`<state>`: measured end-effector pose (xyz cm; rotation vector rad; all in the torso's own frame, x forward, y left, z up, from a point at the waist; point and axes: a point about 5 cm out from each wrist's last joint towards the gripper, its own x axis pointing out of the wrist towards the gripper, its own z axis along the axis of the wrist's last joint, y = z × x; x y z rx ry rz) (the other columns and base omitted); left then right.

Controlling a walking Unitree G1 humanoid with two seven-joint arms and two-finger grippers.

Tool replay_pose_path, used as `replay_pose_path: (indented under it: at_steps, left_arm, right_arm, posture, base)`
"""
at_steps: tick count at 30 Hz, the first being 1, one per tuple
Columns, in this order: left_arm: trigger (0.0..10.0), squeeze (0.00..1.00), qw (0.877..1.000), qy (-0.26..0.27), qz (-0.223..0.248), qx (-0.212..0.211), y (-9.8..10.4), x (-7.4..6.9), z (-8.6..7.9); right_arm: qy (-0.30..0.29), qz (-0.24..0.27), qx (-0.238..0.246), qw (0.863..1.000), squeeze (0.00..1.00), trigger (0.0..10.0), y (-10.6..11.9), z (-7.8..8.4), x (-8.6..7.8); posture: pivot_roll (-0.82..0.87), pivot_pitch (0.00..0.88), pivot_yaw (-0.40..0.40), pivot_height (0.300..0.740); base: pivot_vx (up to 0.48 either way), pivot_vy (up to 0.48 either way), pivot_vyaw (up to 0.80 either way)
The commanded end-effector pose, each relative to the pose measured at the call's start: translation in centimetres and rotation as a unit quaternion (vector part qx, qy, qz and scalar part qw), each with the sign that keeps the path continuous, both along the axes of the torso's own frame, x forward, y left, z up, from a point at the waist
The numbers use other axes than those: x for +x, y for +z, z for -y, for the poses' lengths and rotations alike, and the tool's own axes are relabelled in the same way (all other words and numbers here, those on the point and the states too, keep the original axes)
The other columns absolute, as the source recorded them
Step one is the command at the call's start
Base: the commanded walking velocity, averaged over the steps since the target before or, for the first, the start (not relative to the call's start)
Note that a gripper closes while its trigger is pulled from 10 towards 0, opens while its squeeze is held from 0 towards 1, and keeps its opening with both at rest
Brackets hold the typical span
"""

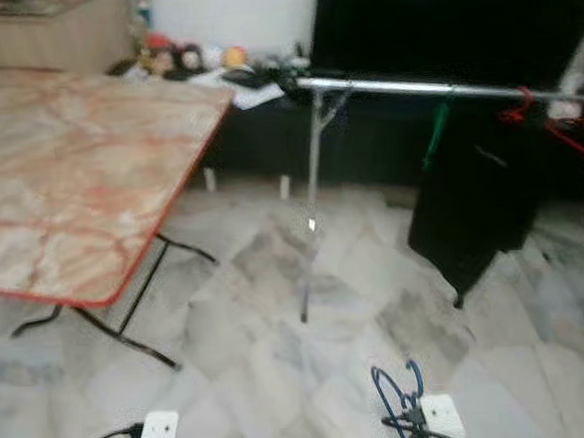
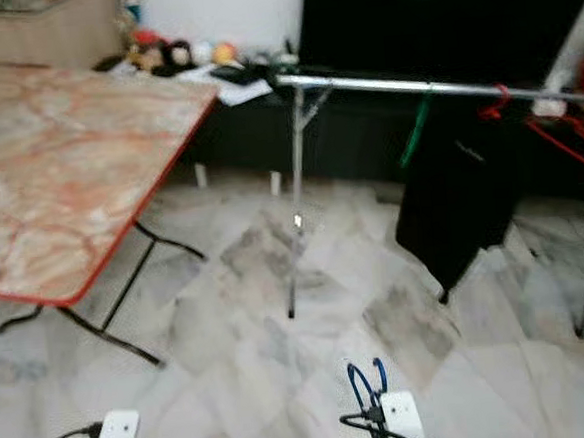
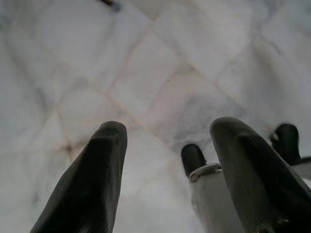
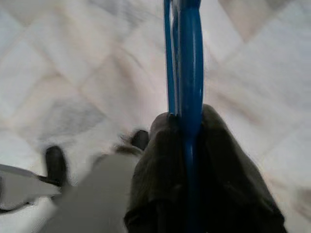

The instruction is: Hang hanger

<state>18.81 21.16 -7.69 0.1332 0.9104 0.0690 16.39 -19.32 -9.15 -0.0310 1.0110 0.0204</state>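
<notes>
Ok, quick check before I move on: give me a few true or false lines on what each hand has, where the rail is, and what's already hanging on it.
1. The right hand is shut on a blue hanger. True.
2. The left hand also holds a hanger. False: its fingers are apart over the marble floor with nothing between them.
3. The silver rail stands ahead and to the robot's right. True.
4. The rail is bare. False: a dark garment on a green hanger and a red hanger already hang there.
5. The blue hanger is hooked on the rail. False: it is in the right hand.
</notes>
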Motion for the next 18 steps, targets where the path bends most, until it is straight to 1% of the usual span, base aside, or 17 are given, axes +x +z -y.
replay_pose_path:
  at_steps: [1, 5, 10, 14, 18]
  left_arm:
    - [10.0, 0.00, 1.000, 0.000, -0.008, -0.002, -0.28, -0.39, 0.39]
    - [10.0, 0.00, 1.000, 0.005, -0.009, -0.002, -0.30, -0.46, 0.25]
    - [10.0, 0.00, 1.000, -0.010, -0.015, 0.013, -0.31, -0.49, 0.16]
    - [10.0, 0.00, 1.000, -0.010, -0.016, 0.017, -0.33, -0.53, 0.13]
    - [10.0, 0.00, 1.000, -0.006, -0.018, 0.017, -0.34, -0.58, 0.01]
  right_arm:
    - [0.000, 0.005, -0.003, 1.000, 0.00, 10.0, 0.19, 0.14, 0.39]
    - [0.000, 0.007, -0.001, 1.000, 0.00, 10.0, 0.19, 0.05, 0.41]
    - [-0.003, 0.019, 0.002, 1.000, 0.00, 10.0, 0.31, -0.08, 0.63]
    - [-0.007, 0.021, 0.002, 1.000, 0.00, 10.0, 0.33, -0.05, 0.66]
    - [-0.012, 0.022, -0.003, 1.000, 0.00, 10.0, 0.37, 0.05, 0.75]
  posture:
    - [-0.01, 0.000, -0.055, 0.740]
    - [-0.01, 0.000, -0.053, 0.740]
    - [-0.02, 0.000, -0.050, 0.740]
    - [-0.02, 0.000, -0.050, 0.740]
    - [-0.02, 0.000, -0.048, 0.740]
  base:
    - [0.000, 0.000, -0.75]
    - [0.000, 0.000, -0.75]
    - [0.000, 0.000, 0.00]
    - [0.000, 0.000, 0.00]
    - [0.000, -0.290, 0.00]
